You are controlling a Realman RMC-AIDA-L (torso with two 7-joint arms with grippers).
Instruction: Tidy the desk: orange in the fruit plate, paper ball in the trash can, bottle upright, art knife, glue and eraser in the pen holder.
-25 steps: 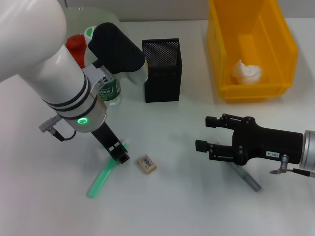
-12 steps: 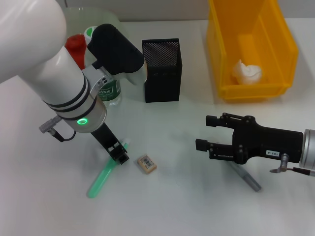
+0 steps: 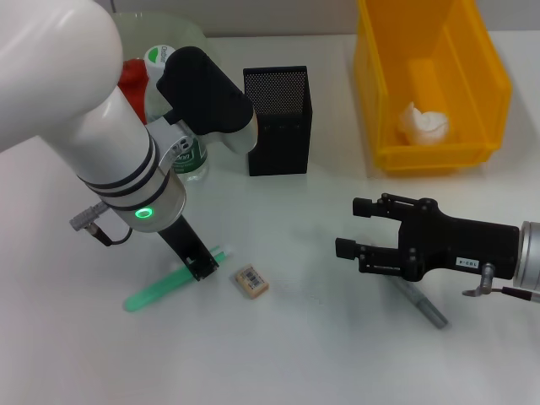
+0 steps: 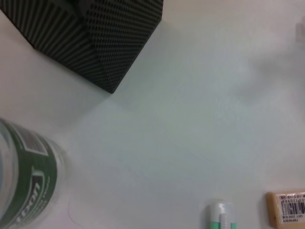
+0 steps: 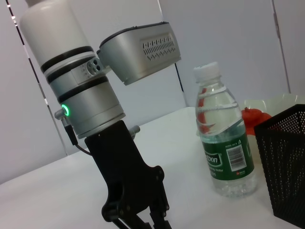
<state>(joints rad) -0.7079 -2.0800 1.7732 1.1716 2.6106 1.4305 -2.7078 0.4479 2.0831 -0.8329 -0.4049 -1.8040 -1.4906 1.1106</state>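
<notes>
The left gripper is low over the bench, right at the white-tipped end of the glue. Its fingers seem to be around that end, but whether they are clenched on it cannot be told, because the arm hides them from the head camera and the left wrist view shows only the white tip. The reason for this low position is probably that the glue is the item now in work: it lies flat and must be lifted and turned before it fits into the pen holder.

The long axis of the glue runs across the bench in a slant; the white tip points toward the eraser just beside it, and the green tail points away to the robot's left and a little toward the robot.

The bottle stands upright beside the pen holder, the paper ball is in the trash can, and the orange is in the fruit plate.

The right gripper hovers over a grey stick with its fingers released, holding nothing
</notes>
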